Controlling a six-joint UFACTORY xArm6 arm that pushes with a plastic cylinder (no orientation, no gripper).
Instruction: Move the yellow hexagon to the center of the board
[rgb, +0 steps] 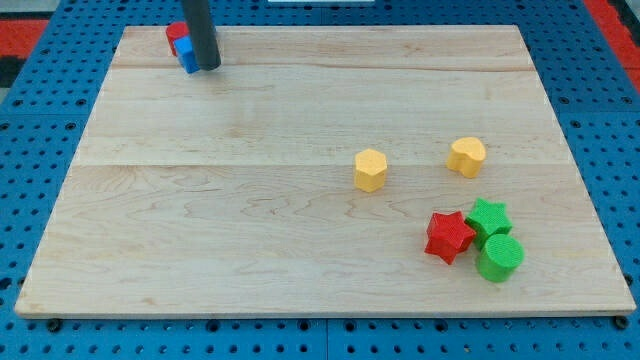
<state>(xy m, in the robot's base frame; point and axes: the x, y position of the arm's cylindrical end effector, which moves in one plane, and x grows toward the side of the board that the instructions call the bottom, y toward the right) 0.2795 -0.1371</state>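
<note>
one yellow hexagon (370, 169) sits just right of surface (230, 220) centre; my tip (208, 67) is far off at top left, touching blue block (188, 56). no pincer visible.

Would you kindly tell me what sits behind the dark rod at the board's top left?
A red block and a blue block peek out at my rod's left. My tip and rod cover their remainders, so their shapes stay unclear.

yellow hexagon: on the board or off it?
On: the yellow hexagon sits on the board, right of centre, untouched by my tip.
</note>
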